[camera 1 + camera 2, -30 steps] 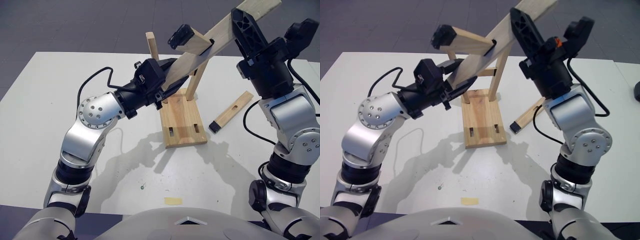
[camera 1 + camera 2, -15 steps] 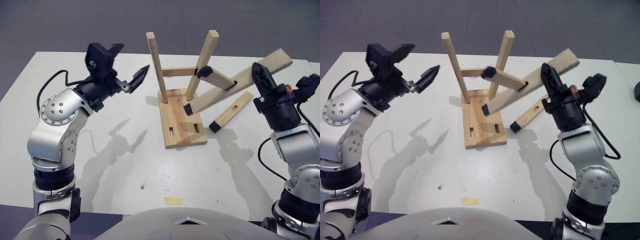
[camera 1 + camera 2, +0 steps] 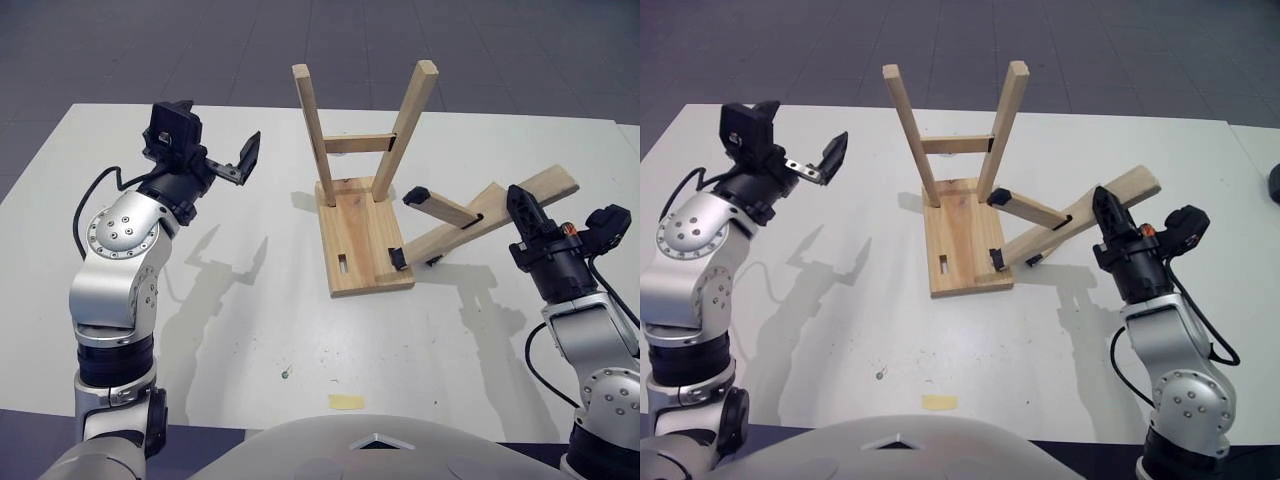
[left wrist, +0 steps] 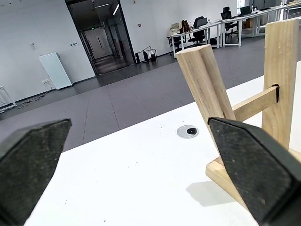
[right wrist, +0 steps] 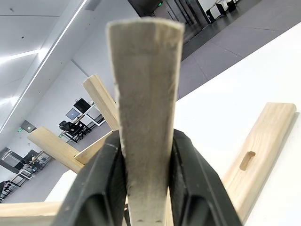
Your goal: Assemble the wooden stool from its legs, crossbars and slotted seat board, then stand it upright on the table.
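Clamped on the slanting leg [image 3: 455, 232], whose lower end rests on the seat board [image 3: 362, 235] mid-bench, the right hand [image 3: 522, 212] should tip it upright over a near slot, while the left hand [image 3: 215, 145], fingers apart, could steady the board.

A: Wood parts, quick?
B: Seat board [image 3: 362, 245], upright legs [image 3: 312, 130], crossbar [image 3: 358, 143]: pale bare wood, matt, faint grain. Held leg [image 5: 146, 94] is the same wood, end face rougher.
A: Leg tips?
B: Black end caps [image 3: 398, 259], matt. Plastic or rubber, can't tell.
A: Pincers?
B: Left pincer [image 4: 138, 123] pads [image 4: 28, 165] black, grainy, matt. Right pincer [image 5: 146, 188] fingers [image 5: 101, 188] black plastic, slight sheen.
A: Tabletop?
B: Tabletop [image 3: 300, 330] white, smooth, matt, a few small marks. Yellowish scrap [image 3: 346, 402] looks like paper tape.
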Controlling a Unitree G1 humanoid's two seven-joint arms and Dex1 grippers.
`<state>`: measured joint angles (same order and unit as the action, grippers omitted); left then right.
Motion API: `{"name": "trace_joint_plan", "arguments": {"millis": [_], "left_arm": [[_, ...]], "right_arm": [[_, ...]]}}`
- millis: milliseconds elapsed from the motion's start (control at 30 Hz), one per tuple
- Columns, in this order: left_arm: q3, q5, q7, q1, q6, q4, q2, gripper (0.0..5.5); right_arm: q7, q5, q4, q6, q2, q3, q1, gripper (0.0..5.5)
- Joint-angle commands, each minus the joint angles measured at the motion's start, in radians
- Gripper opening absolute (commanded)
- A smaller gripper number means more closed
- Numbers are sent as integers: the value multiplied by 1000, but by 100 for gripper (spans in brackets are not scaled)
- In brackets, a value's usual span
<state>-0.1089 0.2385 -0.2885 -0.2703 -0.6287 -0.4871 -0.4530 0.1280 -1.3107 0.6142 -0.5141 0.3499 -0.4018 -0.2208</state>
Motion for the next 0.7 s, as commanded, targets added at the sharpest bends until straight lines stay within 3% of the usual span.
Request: {"name": "trace_joint_plan", "arguments": {"millis": [33,467,700], "left_arm": [[18,-20,-5,3,18,10,-4,540],[71,-75,-15,20,65,27,-7,540],[112,-130,-22,23,107,45,-13,540]], "right_arm": [[13,47,9,3,-14,31,-3,100],[61,323,-36,-19,30,114,9,100],[-92,629,-13,51,136,287,-36,102]]}}
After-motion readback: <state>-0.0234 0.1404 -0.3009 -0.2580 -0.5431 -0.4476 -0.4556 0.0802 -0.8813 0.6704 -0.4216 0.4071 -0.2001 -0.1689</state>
